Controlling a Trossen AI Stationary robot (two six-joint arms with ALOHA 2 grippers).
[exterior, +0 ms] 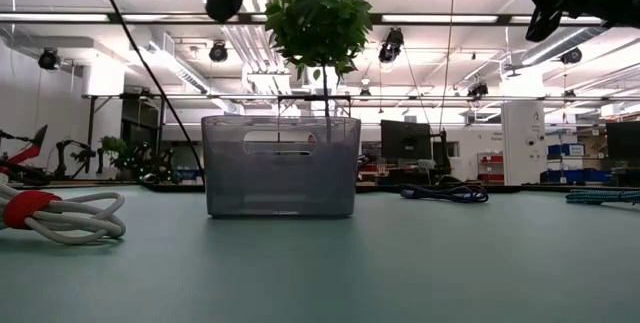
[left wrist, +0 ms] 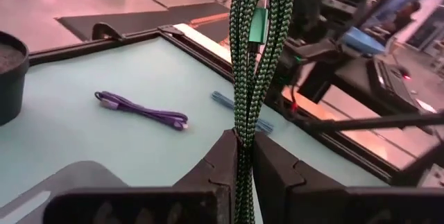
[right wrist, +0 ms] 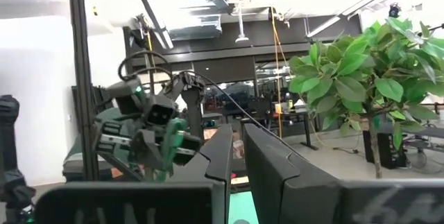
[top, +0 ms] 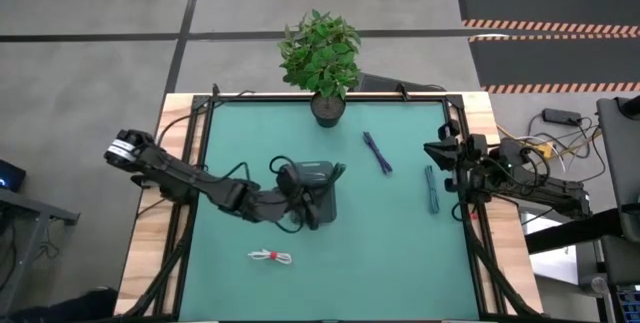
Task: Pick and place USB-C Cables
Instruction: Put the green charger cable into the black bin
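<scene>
My left gripper (left wrist: 243,148) is raised over the grey tray (top: 322,167), shut on a green-and-black braided cable bundle (left wrist: 253,57). The tray also shows as a translucent basket (exterior: 280,168) in the low view. A white cable with a red band (top: 270,256) lies on the mat near the table's near edge. A dark blue-purple cable (top: 377,151) and a teal cable (top: 432,189) lie flat on the mat to the right of the tray. My right gripper (right wrist: 238,168) waits, raised and shut, at the table's right edge (top: 441,151), close to the teal cable. My left gripper pinches the green braided bundle between its two fingers (left wrist: 222,158), with several strands side by side in the hold (left wrist: 243,123). The bundle runs on past the fingertips, along them, and a green plug (left wrist: 258,17) shows among its strands. It is lifted clear of the mat.
A potted plant (top: 320,53) stands at the far edge of the mat, behind the tray. A black frame rail (top: 478,253) runs along the table's sides. Bare green mat (top: 390,263) lies to the right of the white cable.
</scene>
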